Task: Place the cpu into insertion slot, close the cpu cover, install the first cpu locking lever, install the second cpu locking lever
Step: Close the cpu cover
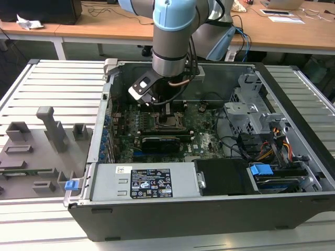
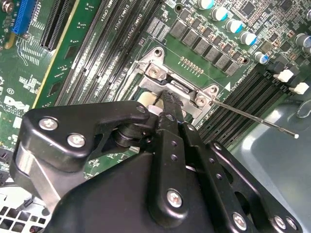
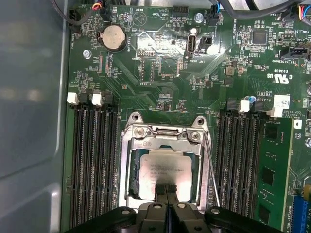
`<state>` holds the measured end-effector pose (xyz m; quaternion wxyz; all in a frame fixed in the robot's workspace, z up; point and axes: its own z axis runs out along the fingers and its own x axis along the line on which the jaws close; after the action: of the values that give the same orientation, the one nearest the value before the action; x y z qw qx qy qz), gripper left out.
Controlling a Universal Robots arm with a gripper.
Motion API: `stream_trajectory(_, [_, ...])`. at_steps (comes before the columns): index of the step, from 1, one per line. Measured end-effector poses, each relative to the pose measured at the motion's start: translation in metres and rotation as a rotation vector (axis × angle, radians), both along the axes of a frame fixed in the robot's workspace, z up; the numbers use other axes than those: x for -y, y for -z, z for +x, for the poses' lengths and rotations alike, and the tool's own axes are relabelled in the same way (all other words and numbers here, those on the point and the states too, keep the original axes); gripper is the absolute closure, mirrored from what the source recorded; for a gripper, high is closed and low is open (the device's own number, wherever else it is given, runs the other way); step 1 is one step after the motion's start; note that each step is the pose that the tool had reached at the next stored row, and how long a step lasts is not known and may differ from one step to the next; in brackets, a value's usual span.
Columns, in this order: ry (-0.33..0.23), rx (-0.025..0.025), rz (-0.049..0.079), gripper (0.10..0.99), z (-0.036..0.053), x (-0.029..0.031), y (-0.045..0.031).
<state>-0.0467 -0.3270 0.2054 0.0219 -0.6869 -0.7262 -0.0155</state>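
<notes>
In the case (image 1: 209,214), toward 10 o'clock from its middle in the exterior view, the cover (image 3: 165,132) looks lowered. Its lever (image 3: 210,165) stands unlatched, so I judge it could spring up. My jaws, pressed narrow and empty at its edge, could also slip and scrape. The cpu (image 3: 163,167) sits flat inside, face up and square, with no long axis.

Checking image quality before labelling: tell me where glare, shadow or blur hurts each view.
First wrist view: the chip is sharp with mild sheen; the grey case wall is blurred. Second wrist view: the gripper looms dark and close. Exterior view: the arm shades the socket.
</notes>
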Motion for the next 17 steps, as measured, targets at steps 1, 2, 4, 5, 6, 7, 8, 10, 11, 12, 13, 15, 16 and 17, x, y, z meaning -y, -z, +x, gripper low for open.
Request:
stream_trajectory(1, [0.0,0.0005,0.0,0.98,0.0,0.0,0.0001])
stream_trajectory(2, [0.0,0.0012,0.0,0.98,0.0001,-0.0001,0.0002])
stream_trajectory(4, [0.0,0.0031,0.0,0.98,0.0007,-0.0001,0.0004])
stream_trajectory(5, [0.0,0.0043,0.0,0.98,0.001,-0.0001,0.0004])
stream_trajectory(6, [0.0,0.0056,0.0,0.98,0.0014,-0.0002,0.0004])
stream_trajectory(7, [0.0,0.0075,0.0,0.98,0.0016,-0.0003,0.0002])
stream_trajectory(8, [0.0,0.0085,0.0,0.98,0.0017,-0.0004,-0.0002])
stream_trajectory(10, [0.0,0.0092,0.0,0.98,0.0017,-0.0004,-0.0033])
stream_trajectory(11, [0.0,0.0096,0.0,0.98,0.0016,-0.0004,-0.0044])
stream_trajectory(12, [0.0,0.0098,0.0,0.98,0.0017,-0.0004,-0.0043])
stream_trajectory(13, [0.0,0.0098,0.0,0.98,0.0022,-0.0004,-0.0044])
stream_trajectory(15, [0.0,0.0097,-0.001,0.98,0.0074,-0.0004,-0.0044])
stream_trajectory(16, [0.0,0.0095,-0.001,0.98,0.0127,-0.0003,-0.0045])
stream_trajectory(17, [0.0,0.0095,-0.001,0.98,0.0151,-0.0003,-0.0045])
